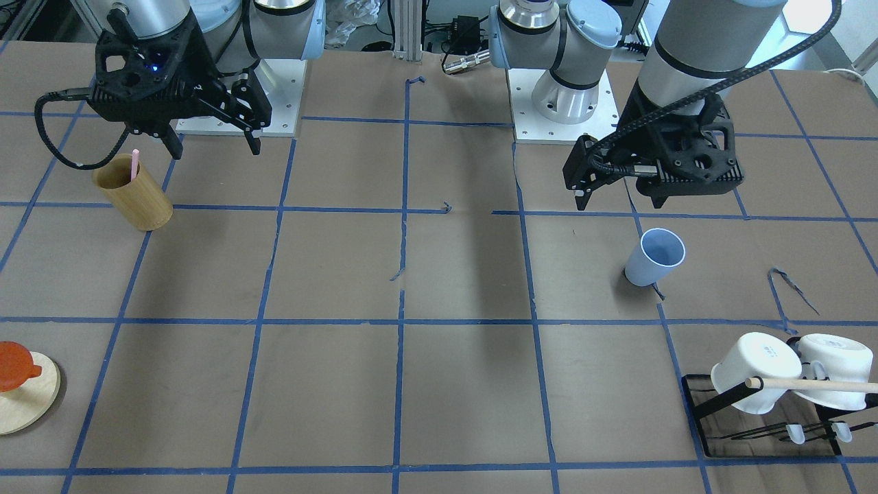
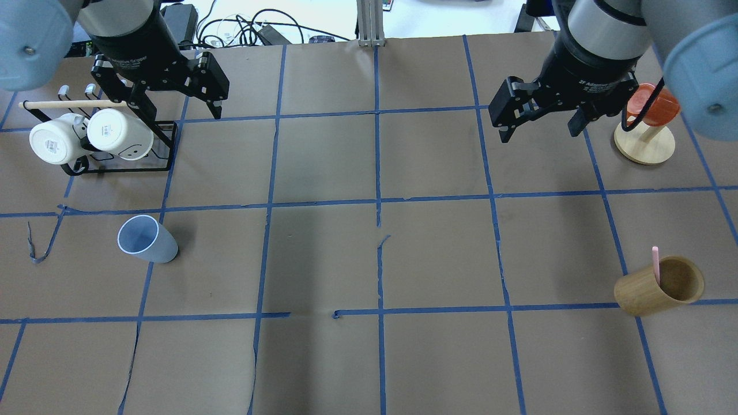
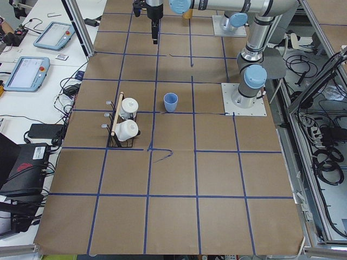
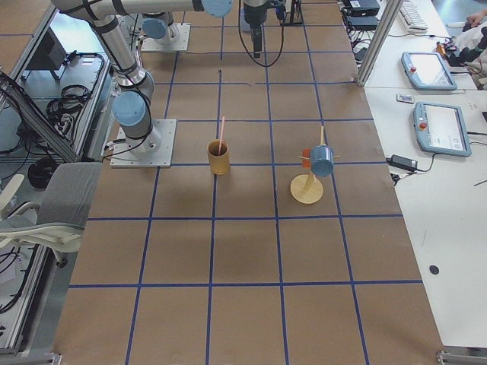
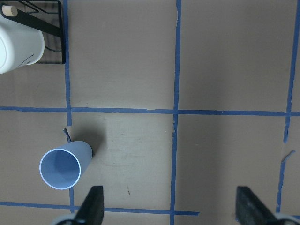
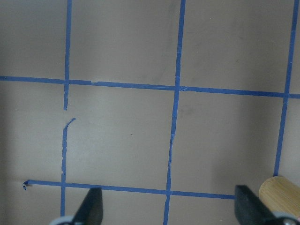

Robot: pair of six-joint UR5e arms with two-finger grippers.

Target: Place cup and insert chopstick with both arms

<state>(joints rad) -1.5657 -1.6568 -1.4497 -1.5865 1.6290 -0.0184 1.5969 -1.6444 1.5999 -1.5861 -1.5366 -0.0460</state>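
The light-blue cup (image 2: 147, 239) stands upright on the table's left half; it also shows in the front view (image 1: 655, 258) and the left wrist view (image 5: 63, 165). My left gripper (image 2: 176, 109) is open and empty, hovering high above the table and apart from the cup. The pale pink chopstick (image 2: 655, 262) stands in a tan bamboo holder (image 2: 657, 288) at the right; it also shows in the front view (image 1: 134, 165). My right gripper (image 2: 540, 131) is open and empty, high above the table and apart from the holder.
A black rack (image 2: 115, 167) with two white mugs and a beige wooden rod (image 2: 69, 104) stands at the far left. A round wooden stand (image 2: 644, 144) with an orange cup stands at the far right. Blue tape lines grid the brown table.
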